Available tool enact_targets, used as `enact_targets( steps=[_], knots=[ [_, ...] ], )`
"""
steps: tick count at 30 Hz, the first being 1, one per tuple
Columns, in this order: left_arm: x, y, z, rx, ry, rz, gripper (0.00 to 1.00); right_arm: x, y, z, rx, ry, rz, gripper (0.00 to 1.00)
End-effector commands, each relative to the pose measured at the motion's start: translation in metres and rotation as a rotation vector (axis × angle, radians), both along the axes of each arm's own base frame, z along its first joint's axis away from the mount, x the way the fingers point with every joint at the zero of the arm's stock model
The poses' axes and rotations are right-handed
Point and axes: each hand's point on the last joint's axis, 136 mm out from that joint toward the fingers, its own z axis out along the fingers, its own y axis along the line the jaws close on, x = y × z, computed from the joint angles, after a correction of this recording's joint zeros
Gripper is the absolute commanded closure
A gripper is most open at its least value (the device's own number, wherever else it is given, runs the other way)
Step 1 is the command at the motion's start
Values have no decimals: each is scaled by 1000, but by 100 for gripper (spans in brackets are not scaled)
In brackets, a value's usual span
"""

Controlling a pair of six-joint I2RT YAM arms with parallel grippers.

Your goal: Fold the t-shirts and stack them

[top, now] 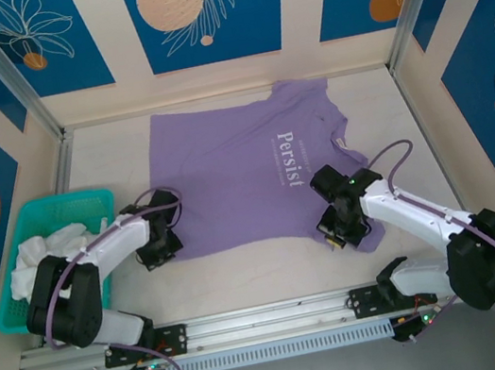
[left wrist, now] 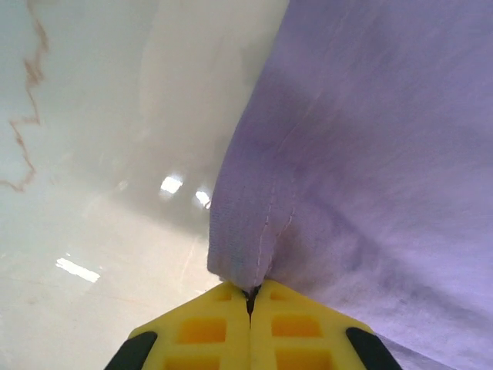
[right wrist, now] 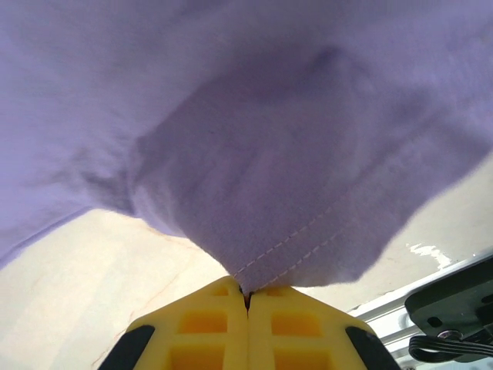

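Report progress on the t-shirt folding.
Done: the purple t-shirt lies spread flat, no fold yet. In hand: left gripper and right gripper each pinch its near edge. Left: fold it, then the white t-shirts waiting in the basket; nothing stacked.

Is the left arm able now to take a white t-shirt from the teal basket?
Probably not yet. The left gripper is shut on the edge of the purple t-shirt. The white t-shirts lie uncovered in the basket beside that arm, so after release the way looks free.
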Motion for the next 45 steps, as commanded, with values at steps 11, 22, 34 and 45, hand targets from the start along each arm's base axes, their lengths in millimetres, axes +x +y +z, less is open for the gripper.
enact_targets(
  steps=[11,22,34,45],
  knots=[
    [80,-2,67,-19,-107,-34,100,135,11,74,-106,-213,183,100],
    [151,22,40,-54,-40,73,84,251,32,37,-97,-136,275,100],
    [186,9,101,-126,-207,52,30,266,-6,90,-11,-215,191,41],
    [106,-87,26,-331,-16,-242,46,117,-59,7,181,-72,-72,53]
  ],
)
